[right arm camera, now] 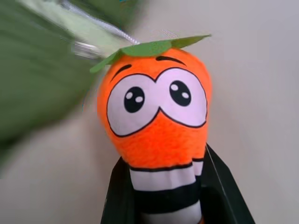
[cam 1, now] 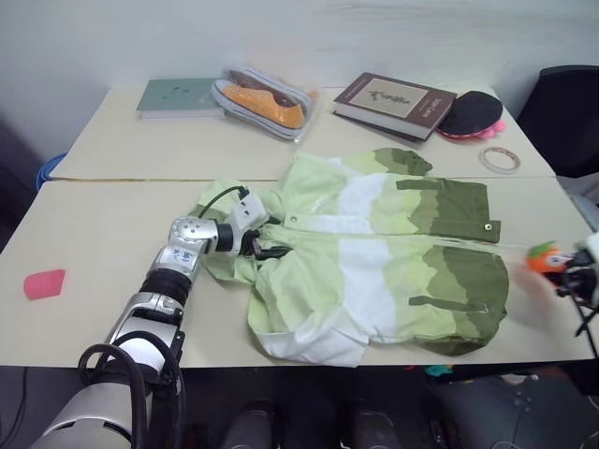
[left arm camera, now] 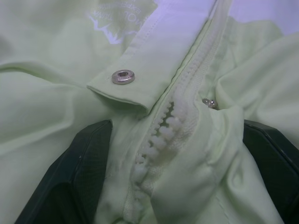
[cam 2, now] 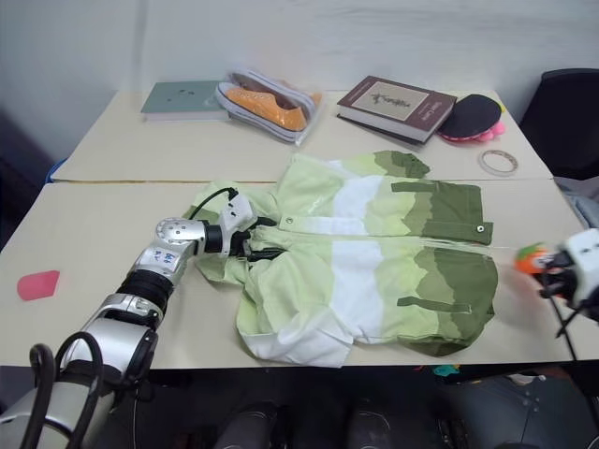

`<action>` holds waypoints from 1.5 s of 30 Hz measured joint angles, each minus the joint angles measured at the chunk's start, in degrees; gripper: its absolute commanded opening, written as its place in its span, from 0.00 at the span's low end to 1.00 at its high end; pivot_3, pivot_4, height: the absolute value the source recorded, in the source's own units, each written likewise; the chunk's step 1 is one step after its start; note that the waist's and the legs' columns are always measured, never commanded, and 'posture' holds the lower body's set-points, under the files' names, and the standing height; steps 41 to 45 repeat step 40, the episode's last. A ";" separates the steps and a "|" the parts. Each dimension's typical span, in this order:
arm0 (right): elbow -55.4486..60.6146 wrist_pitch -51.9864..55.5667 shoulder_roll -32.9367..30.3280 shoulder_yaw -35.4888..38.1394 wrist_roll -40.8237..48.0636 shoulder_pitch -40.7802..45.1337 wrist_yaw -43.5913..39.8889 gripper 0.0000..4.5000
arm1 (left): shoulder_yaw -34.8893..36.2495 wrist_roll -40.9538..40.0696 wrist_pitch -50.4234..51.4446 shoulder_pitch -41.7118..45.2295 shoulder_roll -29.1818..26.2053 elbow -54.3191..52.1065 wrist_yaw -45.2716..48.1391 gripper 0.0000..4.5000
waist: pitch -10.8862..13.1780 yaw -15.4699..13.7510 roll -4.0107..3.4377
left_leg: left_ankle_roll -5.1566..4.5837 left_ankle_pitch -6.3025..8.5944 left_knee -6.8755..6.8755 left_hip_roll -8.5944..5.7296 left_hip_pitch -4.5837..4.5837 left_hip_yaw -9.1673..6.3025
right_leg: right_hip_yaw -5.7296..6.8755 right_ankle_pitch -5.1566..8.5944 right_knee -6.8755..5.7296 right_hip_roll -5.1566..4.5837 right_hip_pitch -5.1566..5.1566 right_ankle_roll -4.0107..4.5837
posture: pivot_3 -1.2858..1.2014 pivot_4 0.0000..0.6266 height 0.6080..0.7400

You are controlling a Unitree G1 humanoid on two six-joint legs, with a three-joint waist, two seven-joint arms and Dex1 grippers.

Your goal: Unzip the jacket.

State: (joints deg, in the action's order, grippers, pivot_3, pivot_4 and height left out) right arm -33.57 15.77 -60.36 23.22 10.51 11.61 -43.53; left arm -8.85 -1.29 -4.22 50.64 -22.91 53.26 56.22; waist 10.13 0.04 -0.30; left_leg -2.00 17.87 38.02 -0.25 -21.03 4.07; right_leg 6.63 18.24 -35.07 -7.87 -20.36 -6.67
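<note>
With the left pincer [cam 1: 265, 245] spread astride the jacket [cam 1: 374, 253] collar and the right pincer [right arm camera: 166, 196] pinching an orange toy pull [right arm camera: 156, 116], the collar could be dragged rightward.

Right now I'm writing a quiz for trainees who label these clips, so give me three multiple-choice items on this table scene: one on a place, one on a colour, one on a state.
1. Where is the left gripper?
A. at the jacket's collar end
B. on the books
C. over the roll of tape

2. What colour is the small flat piece at the table's left edge?
A. blue
B. pink
C. black

3. What is the right gripper doing?
A. hanging open
B. pinching a sleeve
C. shut on an orange toy

Answers:
1 A: its fingers stand on either side of the fabric by the jacket's zipper.
2 B: it is plainly pink.
3 C: the orange toy, with big cartoon eyes, sits between its fingers, with a thin cord running toward the jacket.
</note>
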 measured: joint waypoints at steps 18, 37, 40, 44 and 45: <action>-5.31 -10.06 2.25 2.86 6.63 2.85 -3.56 0.76 | 6.32 -5.57 5.98 -8.94 -4.42 -14.41 0.96 1.00 | -0.17 1.27 -0.20 | 0.14 0.02 -0.16 0.10 -0.40 0.08 | -0.42 0.00 -0.04 0.25 -0.35 0.02 | 0.52 0.24 1.00; 40.98 -16.92 17.77 -10.19 21.88 -5.15 -25.36 1.00 | 26.16 -19.01 11.33 -43.20 -19.88 -51.38 4.80 1.00 | 0.59 -0.09 0.14 | 0.07 0.23 -0.10 0.10 -0.38 -0.17 | -0.41 0.03 0.29 -0.10 -0.24 0.07 | 0.52 0.24 1.00; 35.34 -19.46 20.58 -11.96 20.23 -3.25 -26.13 1.00 | 27.90 -19.02 10.30 -47.91 -19.45 -53.72 3.20 1.00 | 0.61 -0.10 0.12 | -0.07 0.31 -0.09 -0.05 -0.38 -0.16 | -0.41 0.02 0.31 -0.32 -0.23 0.05 | 0.52 0.24 1.00; 35.34 -19.46 20.58 -11.96 20.23 -3.25 -26.13 1.00 | 27.90 -19.02 10.30 -47.91 -19.45 -53.72 3.20 1.00 | 0.61 -0.10 0.12 | -0.07 0.31 -0.09 -0.05 -0.38 -0.16 | -0.41 0.02 0.31 -0.32 -0.23 0.05 | 0.52 0.24 1.00; 35.34 -19.46 20.58 -11.96 20.23 -3.25 -26.13 1.00 | 27.90 -19.02 10.30 -47.91 -19.45 -53.72 3.20 1.00 | 0.61 -0.10 0.12 | -0.07 0.31 -0.09 -0.05 -0.38 -0.16 | -0.41 0.02 0.31 -0.32 -0.23 0.05 | 0.52 0.24 1.00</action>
